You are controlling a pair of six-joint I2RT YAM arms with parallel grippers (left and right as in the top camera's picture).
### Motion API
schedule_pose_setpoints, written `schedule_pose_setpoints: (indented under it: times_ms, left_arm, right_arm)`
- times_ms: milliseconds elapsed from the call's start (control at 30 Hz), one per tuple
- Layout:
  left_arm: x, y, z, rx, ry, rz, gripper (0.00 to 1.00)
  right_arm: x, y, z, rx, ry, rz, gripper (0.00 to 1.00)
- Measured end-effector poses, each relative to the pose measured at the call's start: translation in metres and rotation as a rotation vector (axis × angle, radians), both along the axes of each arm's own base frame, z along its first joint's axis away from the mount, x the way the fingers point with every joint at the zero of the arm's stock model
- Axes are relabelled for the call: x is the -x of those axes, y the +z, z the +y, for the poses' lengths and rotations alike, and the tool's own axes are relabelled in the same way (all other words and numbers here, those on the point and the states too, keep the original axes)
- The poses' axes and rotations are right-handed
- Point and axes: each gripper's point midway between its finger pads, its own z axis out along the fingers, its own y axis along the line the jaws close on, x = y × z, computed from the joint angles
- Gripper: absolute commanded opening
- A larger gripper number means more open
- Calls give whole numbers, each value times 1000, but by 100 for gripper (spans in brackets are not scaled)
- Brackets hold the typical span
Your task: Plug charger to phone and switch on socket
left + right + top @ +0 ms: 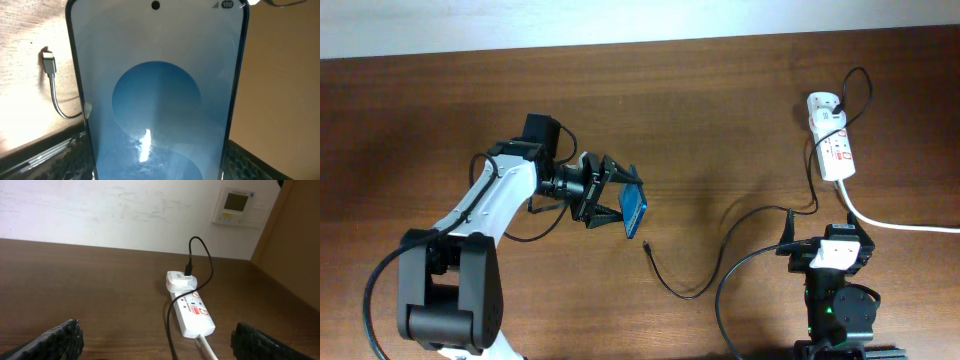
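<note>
phone (pixel 157 100) filling left wrist view, blue screen glowing, sitting left of counter (pixel 720 100) centre. left pincer (pixel 628 205) clamping on phone's long edges, jaws standing partly apart, holding it tilted. charger (pixel 685 293) trailing across counter middle, connector tip (pixel 48 62) lying loose just beside phone, apart from it, black plug (pixel 188 271) sitting in socket (pixel 192 312). socket lying near far right corner, white cord (pixel 890 222) running off right edge. right pincer (pixel 162 342) gaping wide, gripping nothing, facing socket from near edge.

Phone (pixel 634 208) blue-screened, held tilted; charger (pixel 49 64) tip loose nearby, plug in socket (pixel 832 140).
</note>
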Motion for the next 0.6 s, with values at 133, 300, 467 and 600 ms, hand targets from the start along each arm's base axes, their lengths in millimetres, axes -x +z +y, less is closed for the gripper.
schedule_pose_setpoints:
  times_ms: [133, 300, 467, 600]
  left_arm:
    - [0, 0, 0, -4, 21, 41, 55]
    - [0, 0, 0, -7, 43, 83, 56]
    - [0, 2, -1, -2, 49, 98, 54]
    - [1, 6, -3, 28, 46, 108, 54]
  right_arm:
    - [0, 0, 0, 0, 0, 0, 99]
    - [0, 0, 0, 0, 0, 0, 99]
    - [0, 0, 0, 0, 0, 0, 98]
    - [0, 0, 0, 0, 0, 0, 99]
